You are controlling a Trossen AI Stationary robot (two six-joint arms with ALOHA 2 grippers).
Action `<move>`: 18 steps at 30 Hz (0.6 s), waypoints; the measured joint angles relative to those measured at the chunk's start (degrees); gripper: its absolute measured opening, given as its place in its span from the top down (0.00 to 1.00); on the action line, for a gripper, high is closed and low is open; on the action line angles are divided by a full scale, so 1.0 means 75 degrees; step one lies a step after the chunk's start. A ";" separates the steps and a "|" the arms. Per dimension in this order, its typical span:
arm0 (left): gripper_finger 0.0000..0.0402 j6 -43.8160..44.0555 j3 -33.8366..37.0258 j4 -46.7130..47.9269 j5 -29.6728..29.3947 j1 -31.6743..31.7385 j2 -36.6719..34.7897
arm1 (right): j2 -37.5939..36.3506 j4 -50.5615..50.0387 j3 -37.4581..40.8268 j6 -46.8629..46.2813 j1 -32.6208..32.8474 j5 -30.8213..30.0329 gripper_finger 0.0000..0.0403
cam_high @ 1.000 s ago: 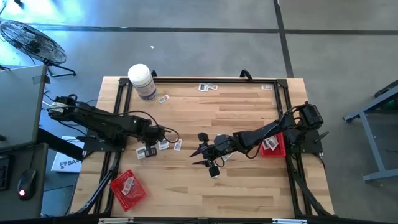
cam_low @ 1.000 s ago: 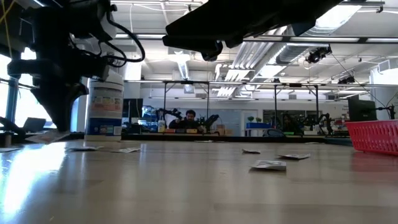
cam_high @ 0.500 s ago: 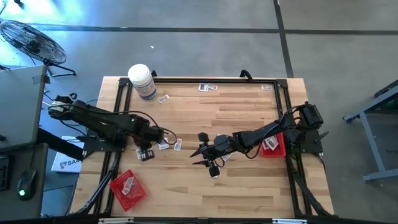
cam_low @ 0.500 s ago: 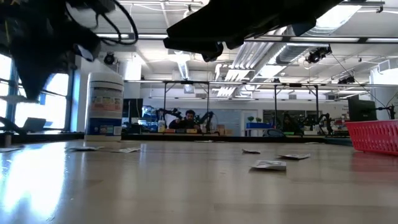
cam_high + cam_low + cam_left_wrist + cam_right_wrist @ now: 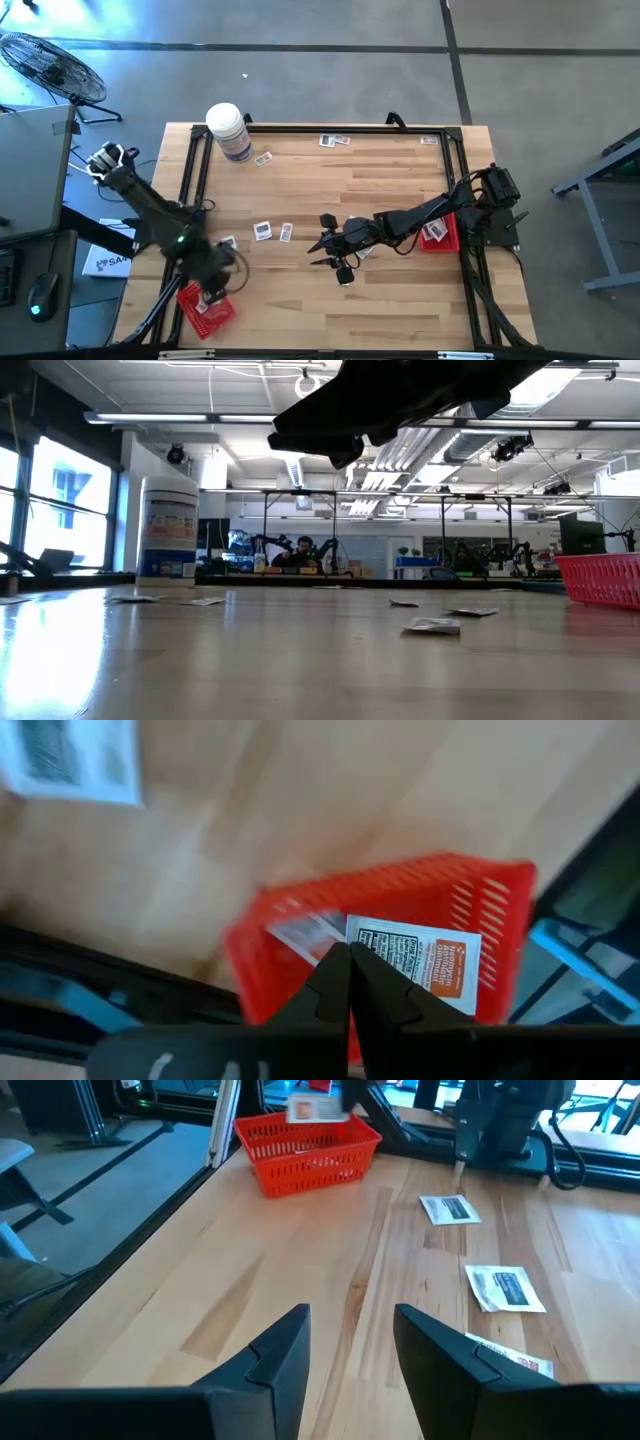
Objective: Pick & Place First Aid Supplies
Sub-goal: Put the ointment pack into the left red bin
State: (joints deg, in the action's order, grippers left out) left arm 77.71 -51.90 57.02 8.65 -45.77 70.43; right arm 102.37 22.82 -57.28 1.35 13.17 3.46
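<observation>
Packets [image 5: 415, 963] half hidden behind closed left gripper [image 5: 349, 963] over red tray [image 5: 206, 301] at seven o'clock; right gripper [image 5: 322, 243] open mid-table [image 5: 400, 300].

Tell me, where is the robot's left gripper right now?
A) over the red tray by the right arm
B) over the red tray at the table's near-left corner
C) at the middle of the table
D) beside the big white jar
B: seen from above, the left gripper is over the red tray at the near-left corner, fingers shut on a packet.
</observation>
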 joint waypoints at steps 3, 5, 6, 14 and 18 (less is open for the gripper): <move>1.00 0.0778 0.0000 -0.0445 -0.0556 -0.0669 0.0000 | 0.0000 0.0124 0.0000 0.0010 0.0000 -0.0003 0.65; 1.00 0.1210 -0.0003 -0.0542 -0.0870 -0.1062 0.0074 | 0.0000 0.0204 0.0000 0.0016 -0.0002 -0.0003 0.65; 1.00 0.1402 -0.0003 -0.0526 -0.0950 -0.1214 0.0152 | 0.0000 0.0221 0.0000 0.0019 -0.0006 -0.0003 0.65; 0.96 0.1968 0.0003 -0.0484 -0.0705 -0.1758 0.1164 | 0.0000 0.0251 0.0000 0.0146 -0.0006 -0.0006 0.65; 0.87 0.2077 0.0003 -0.0521 -0.0354 -0.1750 0.1358 | 0.0000 0.0273 0.0000 0.0148 -0.0006 -0.0006 0.65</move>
State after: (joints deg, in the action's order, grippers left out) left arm 93.29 -51.88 53.11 5.99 -58.89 80.62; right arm 102.37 24.87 -57.28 2.46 13.13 3.42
